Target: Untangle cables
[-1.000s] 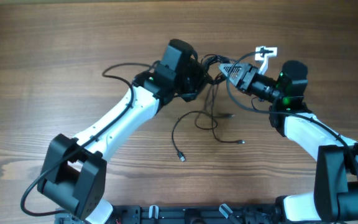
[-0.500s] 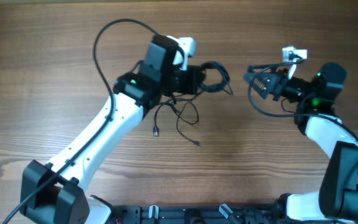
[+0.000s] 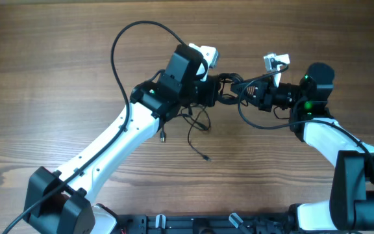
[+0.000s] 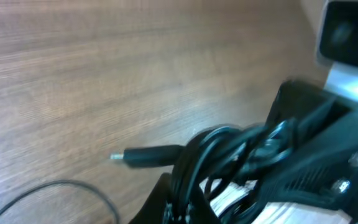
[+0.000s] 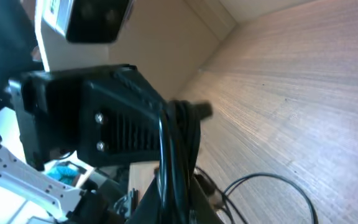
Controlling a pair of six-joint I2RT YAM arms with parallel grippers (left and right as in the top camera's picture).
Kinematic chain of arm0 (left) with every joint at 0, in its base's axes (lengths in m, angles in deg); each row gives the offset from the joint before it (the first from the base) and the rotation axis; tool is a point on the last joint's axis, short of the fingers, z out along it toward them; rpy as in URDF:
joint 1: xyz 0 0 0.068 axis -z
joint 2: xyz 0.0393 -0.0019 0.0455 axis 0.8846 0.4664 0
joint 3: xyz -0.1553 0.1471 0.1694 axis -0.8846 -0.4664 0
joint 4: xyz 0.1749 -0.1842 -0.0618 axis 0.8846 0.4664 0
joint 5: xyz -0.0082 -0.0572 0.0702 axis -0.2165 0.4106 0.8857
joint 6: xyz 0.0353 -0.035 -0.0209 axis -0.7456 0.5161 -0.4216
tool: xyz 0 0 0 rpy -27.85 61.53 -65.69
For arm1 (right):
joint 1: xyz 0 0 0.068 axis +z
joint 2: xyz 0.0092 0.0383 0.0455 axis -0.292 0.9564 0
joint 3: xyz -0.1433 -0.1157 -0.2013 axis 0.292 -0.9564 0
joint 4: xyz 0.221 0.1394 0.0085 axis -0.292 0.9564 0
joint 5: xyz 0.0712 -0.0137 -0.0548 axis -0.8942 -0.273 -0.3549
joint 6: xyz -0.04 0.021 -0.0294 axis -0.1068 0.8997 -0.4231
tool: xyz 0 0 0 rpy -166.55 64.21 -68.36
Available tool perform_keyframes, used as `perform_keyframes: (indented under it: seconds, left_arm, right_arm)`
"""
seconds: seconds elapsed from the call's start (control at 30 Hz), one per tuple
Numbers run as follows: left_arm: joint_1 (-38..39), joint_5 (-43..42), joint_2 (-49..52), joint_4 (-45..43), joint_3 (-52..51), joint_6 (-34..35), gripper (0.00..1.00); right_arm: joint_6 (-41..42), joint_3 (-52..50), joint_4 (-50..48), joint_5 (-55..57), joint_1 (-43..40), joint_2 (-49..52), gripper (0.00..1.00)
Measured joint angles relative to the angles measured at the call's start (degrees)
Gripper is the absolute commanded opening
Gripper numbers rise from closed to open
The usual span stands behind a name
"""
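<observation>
Left jaws and right jaws both clamp the knotted cables [image 3: 225,87], strands trailing onto the table [image 3: 57,58].

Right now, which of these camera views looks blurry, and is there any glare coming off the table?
Overhead view: sharp and evenly lit, table grain crisp, no glare, shadows faint. Left wrist view: soft all over, the cables and a plug smeared. Right wrist view: the cables blurred up close, the wood behind them clearer.
</observation>
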Motion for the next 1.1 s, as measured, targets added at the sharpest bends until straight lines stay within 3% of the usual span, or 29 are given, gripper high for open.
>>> perform_keyframes:
  seconds: [0.13,0.27,0.3,0.33,0.37,0.4,0.57,0.67,0.8,0.97,1.1]
  left_arm:
    - [-1.0,-1.4,0.9,-7.1,-0.9,6.3,0.04]
    - [-1.1,-2.3,0.9,-7.1,-0.9,7.9,0.04]
    - [-1.1,-2.6,0.9,-6.3,-0.9,8.1,0.04]
    - [-1.1,-2.9,0.8,-5.0,-0.7,8.4,0.04]
    - [-1.1,-2.3,0.7,-3.3,-0.4,8.7,0.04]
    - [-1.5,-1.2,0.7,-1.5,-0.3,9.0,0.04]
    - [-3.8,5.9,0.7,4.0,-0.3,10.2,0.04]
    - [-3.8,9.1,0.7,3.9,-0.3,13.8,0.04]
    - [-2.8,15.5,0.8,3.3,-0.3,24.7,0.04]
    - [2.7,23.3,1.3,1.9,-0.3,30.4,0.04]
    - [5.8,26.2,2.0,1.9,-0.3,30.7,0.04]
  right_arm:
    - [-1.8,0.9,3.0,0.4,-0.1,0.0,0.04]
    - [-2.6,0.7,-2.8,-2.4,-0.3,0.0,0.04]
    - [-2.6,0.6,-4.6,-3.2,-0.3,0.0,0.22]
    - [-2.5,0.5,-5.6,-3.7,-0.2,0.0,0.57]
    - [-2.8,0.3,-6.1,-4.4,-0.2,0.0,0.75]
    - [-2.8,0.2,-6.4,-5.1,-0.2,0.0,1.0]
    - [-0.4,0.0,-6.3,-0.3,-0.5,0.0,0.99]
    - [9.0,-0.1,-6.2,6.5,-2.7,0.0,1.0]
    - [20.9,-0.1,-6.2,9.4,-1.3,0.0,0.81]
    - [26.5,-0.1,-5.6,13.7,6.9,0.0,0.8]
    - [31.2,-0.2,1.7,22.7,7.5,0.0,0.78]
